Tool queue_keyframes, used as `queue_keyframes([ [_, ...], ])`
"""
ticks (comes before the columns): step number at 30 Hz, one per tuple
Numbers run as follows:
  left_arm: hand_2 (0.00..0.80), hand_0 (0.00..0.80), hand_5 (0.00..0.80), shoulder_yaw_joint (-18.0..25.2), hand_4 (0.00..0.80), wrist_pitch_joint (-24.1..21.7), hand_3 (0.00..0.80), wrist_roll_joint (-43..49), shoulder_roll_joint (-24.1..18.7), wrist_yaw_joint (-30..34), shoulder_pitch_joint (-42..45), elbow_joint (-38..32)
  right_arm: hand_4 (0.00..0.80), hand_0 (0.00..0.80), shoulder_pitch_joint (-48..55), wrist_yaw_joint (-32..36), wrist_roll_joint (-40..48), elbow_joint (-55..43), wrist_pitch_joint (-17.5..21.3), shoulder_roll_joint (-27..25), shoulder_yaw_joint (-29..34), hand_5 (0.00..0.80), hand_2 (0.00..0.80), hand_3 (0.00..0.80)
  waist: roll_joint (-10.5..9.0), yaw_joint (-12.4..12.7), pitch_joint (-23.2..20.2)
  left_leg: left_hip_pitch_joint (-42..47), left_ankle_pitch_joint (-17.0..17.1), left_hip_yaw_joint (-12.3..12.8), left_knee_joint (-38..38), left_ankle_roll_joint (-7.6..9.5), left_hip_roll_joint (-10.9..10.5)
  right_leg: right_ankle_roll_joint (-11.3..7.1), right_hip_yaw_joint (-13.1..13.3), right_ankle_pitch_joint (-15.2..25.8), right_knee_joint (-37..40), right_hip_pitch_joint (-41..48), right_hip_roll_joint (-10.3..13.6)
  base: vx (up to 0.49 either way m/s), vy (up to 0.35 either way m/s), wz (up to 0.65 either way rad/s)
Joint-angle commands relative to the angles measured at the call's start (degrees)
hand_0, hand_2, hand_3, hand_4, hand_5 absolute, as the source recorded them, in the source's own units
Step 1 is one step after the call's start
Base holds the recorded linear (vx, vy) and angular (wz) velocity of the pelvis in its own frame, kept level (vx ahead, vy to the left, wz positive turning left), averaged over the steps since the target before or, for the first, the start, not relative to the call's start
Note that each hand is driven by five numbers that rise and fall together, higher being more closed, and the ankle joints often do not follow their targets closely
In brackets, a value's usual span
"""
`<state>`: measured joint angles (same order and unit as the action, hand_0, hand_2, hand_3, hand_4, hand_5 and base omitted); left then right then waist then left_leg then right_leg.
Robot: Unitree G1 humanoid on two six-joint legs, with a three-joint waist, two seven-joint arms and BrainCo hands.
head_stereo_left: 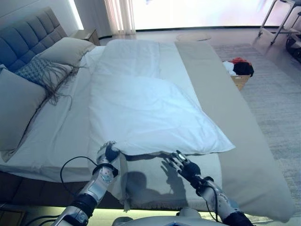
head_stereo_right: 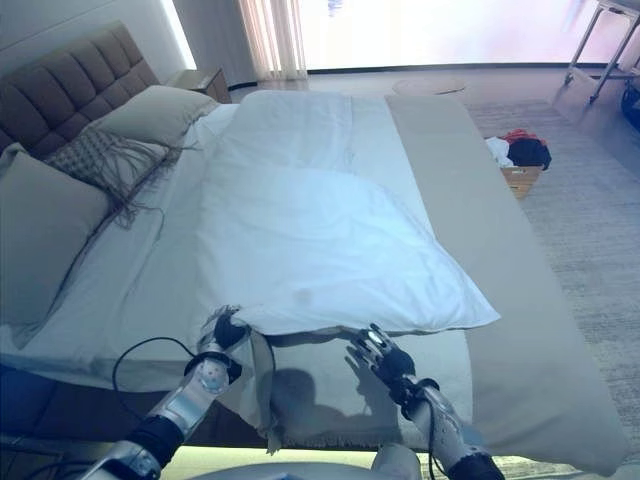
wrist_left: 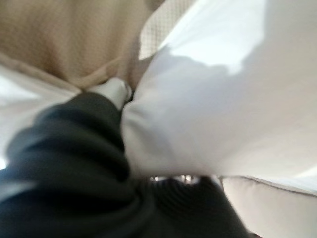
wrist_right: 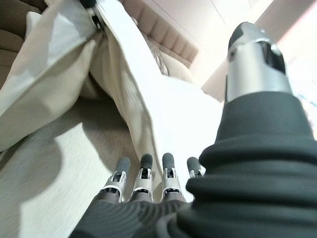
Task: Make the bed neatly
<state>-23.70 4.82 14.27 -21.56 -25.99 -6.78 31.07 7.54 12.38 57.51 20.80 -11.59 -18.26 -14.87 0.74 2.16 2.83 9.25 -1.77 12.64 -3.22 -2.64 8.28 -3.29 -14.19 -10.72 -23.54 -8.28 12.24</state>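
A white duvet [head_stereo_left: 146,108] lies folded over the middle of the bed, its near edge lifted at the left corner. My left hand [head_stereo_left: 108,154] is shut on that corner, together with a strip of beige blanket [head_stereo_left: 123,181] that hangs below it; its wrist view shows white cloth [wrist_left: 213,99] bunched against the hand. My right hand [head_stereo_left: 182,165] is open, fingers straight, just under the duvet's near edge above the beige sheet [head_stereo_left: 164,181]. In its own wrist view the fingertips [wrist_right: 147,161] point at the hanging cloth.
Grey pillows [head_stereo_left: 19,103] and a fringed cushion [head_stereo_left: 44,73] lie by the tufted headboard [head_stereo_left: 28,37] at left. A grey bed runner [head_stereo_left: 225,122] covers the bed's right side. A basket with clothes [head_stereo_left: 240,70] stands on the rug at right.
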Motion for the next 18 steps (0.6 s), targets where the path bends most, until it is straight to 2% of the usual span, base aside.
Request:
queue_keyframes([
  [1,0.800,0.800,0.800,6.0,0.800,-4.7,0.800,-1.8,-5.2,-3.8,-1.3,-2.9,0.000,0.000,-0.3,3.5,3.0,-2.2,-0.3,3.1,2.0,0.000,0.000,0.000,-4.07,-1.5,-0.1,-2.1,1.9,-0.2,1.4,-0.77,-1.5,-7.48,-0.1,17.0,23.9,13.8,3.2,0.003,0.024,-0.03],
  [10,0.800,0.800,0.800,11.7,0.800,-3.6,0.800,-1.1,-7.4,-6.9,-0.4,-1.2,0.000,0.000,2.3,4.2,2.3,-0.6,-0.6,3.1,6.2,0.000,0.000,0.000,-2.78,-2.4,-2.0,-1.5,2.0,-0.5,2.6,-0.78,-2.2,-7.53,0.0,16.7,24.5,14.2,2.9,-0.005,0.021,-0.03],
  [13,0.800,0.800,0.800,14.6,0.800,-3.1,0.800,-1.4,-9.1,-8.3,0.3,0.0,0.000,0.000,2.8,3.6,0.1,-0.1,0.1,2.4,7.8,0.000,0.000,0.000,-2.11,-2.7,-2.7,-1.5,2.1,-0.5,2.9,-0.83,-2.4,-7.42,0.1,16.6,24.9,14.2,2.7,-0.013,0.065,-0.02],
  [18,0.800,0.800,0.800,22.1,0.800,-3.8,0.800,-5.3,-13.4,-8.4,2.1,2.8,0.000,0.000,4.8,4.3,-1.3,1.4,-0.6,0.9,11.1,0.000,0.000,0.000,-0.73,-3.4,-3.8,-1.6,2.4,-0.3,3.9,-1.12,-2.7,-7.16,0.2,16.5,25.7,13.7,2.2,-0.015,0.088,-0.06],
])
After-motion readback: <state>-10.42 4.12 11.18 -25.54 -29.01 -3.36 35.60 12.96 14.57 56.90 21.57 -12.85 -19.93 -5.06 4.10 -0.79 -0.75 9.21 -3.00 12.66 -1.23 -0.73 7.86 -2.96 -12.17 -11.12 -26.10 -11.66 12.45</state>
